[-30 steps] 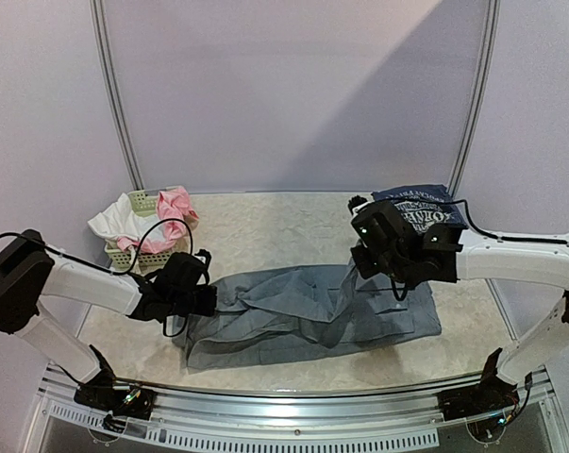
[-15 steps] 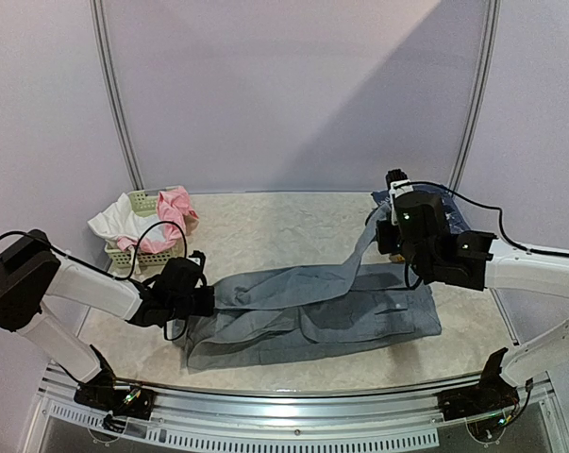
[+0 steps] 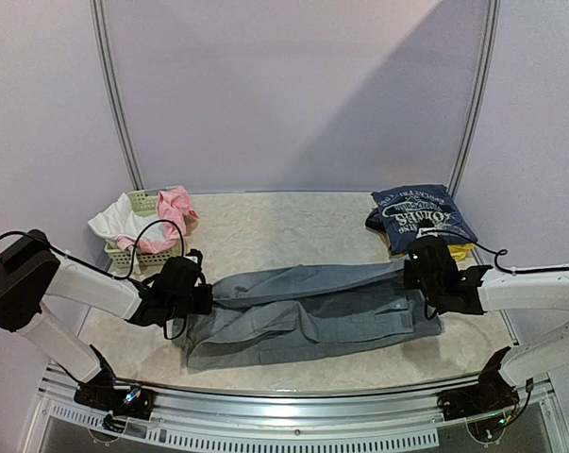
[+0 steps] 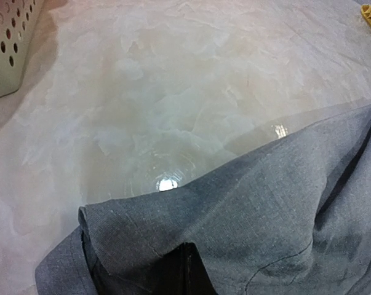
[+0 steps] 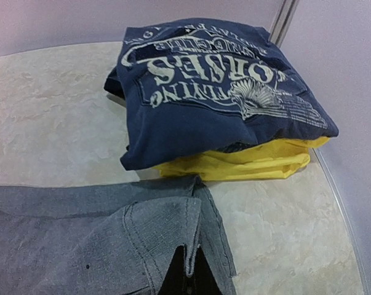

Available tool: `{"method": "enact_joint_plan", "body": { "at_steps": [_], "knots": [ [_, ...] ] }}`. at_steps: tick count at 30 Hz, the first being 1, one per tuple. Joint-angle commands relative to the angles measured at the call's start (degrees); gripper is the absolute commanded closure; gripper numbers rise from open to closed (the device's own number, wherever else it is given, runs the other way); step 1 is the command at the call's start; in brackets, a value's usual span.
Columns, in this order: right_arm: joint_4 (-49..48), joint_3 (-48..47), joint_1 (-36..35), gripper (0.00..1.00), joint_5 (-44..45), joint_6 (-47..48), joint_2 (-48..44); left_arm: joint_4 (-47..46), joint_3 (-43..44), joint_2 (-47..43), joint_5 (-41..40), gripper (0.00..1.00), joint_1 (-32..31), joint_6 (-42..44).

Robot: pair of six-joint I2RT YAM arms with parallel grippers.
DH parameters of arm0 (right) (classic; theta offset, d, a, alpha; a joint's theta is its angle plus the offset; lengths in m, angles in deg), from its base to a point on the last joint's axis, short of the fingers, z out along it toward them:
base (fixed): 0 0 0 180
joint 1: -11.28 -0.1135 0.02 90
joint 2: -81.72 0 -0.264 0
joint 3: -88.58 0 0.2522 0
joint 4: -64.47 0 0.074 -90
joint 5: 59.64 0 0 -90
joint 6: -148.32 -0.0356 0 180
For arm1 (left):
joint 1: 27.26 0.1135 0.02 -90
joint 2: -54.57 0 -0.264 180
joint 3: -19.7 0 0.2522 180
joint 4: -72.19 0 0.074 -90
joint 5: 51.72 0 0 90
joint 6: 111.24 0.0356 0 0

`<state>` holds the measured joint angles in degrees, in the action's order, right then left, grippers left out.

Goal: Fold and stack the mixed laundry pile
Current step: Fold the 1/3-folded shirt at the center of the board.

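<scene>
1. The left tool (image 3: 201,298) is pinched shut on the left end of the grey trousers (image 3: 312,316). In the left wrist view, the cloth bunches between its dark fingers (image 4: 194,273) at the bottom of the frame.
2. The right tool (image 3: 411,274) is closed tight on the right end of the same trousers. In its wrist view, a stitched edge is caught between the fingers.
3. The trousers lie stretched between the two tools across the near half of the surface (image 3: 275,226), with a long fold running along them.
4. Near the far right corner, a folded navy printed tee (image 3: 421,217) sits on top of a yellow piece (image 5: 247,161), just beyond the trousers' right end.
5. Towards the far left corner stands a pale green basket (image 3: 142,203), with a pink piece (image 3: 175,203) and a white piece (image 3: 109,225) spilling over it.
6. The surface is pale beige with a marbled pattern, and a lamp glare shows on it in the left wrist view.
7. Behind it rises a plain lilac wall (image 3: 293,94), framed by two metal posts (image 3: 114,94).
</scene>
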<state>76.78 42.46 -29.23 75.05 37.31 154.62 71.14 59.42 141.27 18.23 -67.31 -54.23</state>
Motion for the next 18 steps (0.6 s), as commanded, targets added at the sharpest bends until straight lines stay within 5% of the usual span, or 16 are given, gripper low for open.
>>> {"method": "enact_joint_plan", "body": {
  "at_steps": [1,12,16,18],
  "knots": [
    [1.2,1.5,1.8,0.98,-1.7,-7.8,-0.5,0.0,-0.5,-0.1,-1.1,1.0,0.9,0.2],
    [11.8,1.1,1.9,0.64,-10.9,-16.4,-5.8,3.9,0.2,-5.4,1.0,0.98,0.9,2.4],
    [12.6,-0.2,1.8,0.49,-18.5,-11.5,-12.6,8.4,1.6,-9.6,2.7,0.81,0.2,3.4],
    [12.5,-0.7,1.8,0.45,-23.5,-8.4,-15.9,12.4,2.4,-12.7,2.7,0.63,-0.6,4.0]
  ]
}}
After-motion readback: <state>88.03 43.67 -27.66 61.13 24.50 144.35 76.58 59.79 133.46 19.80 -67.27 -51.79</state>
